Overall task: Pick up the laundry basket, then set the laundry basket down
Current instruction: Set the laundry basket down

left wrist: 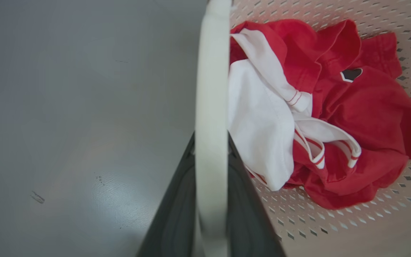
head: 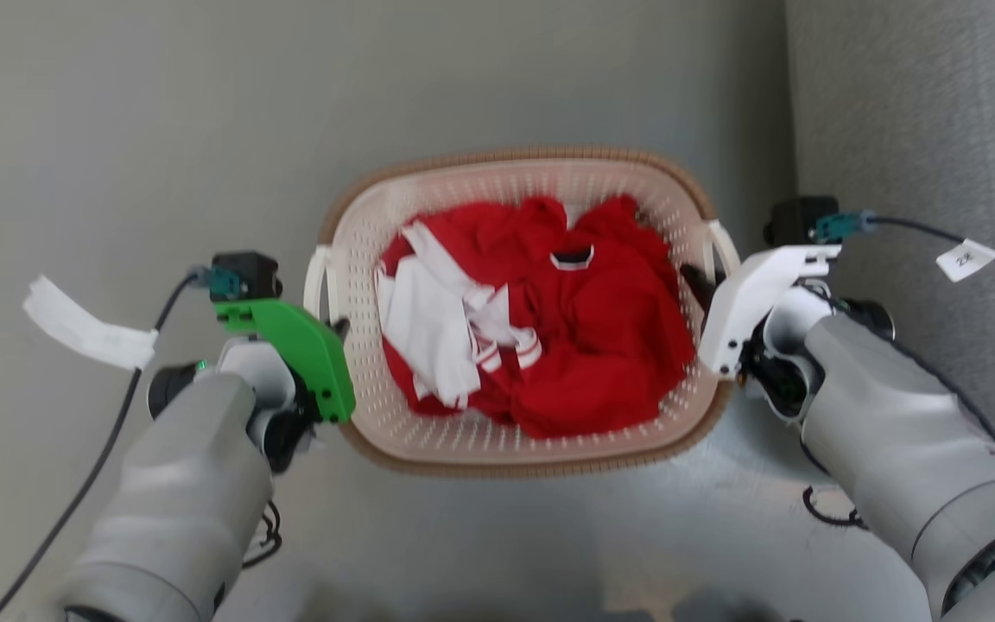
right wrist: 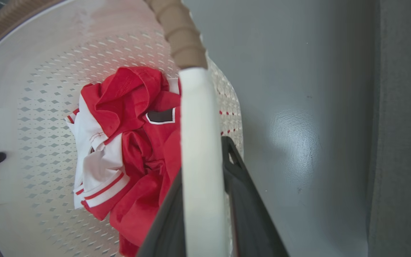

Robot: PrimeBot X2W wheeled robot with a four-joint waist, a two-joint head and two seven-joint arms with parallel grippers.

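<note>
Head view: we see the left tool and right tool flanking the basket; wrist views reveal each pinching a handle. Red-and-white clothes lie inside.

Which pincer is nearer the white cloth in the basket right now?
Left. The left pincer grips the left handle, on the side of the laundry basket where the white cloth lies; the right pincer grips the right handle, across the red clothes from it.

Head looks down; wrists closely share laundry basket.
</note>
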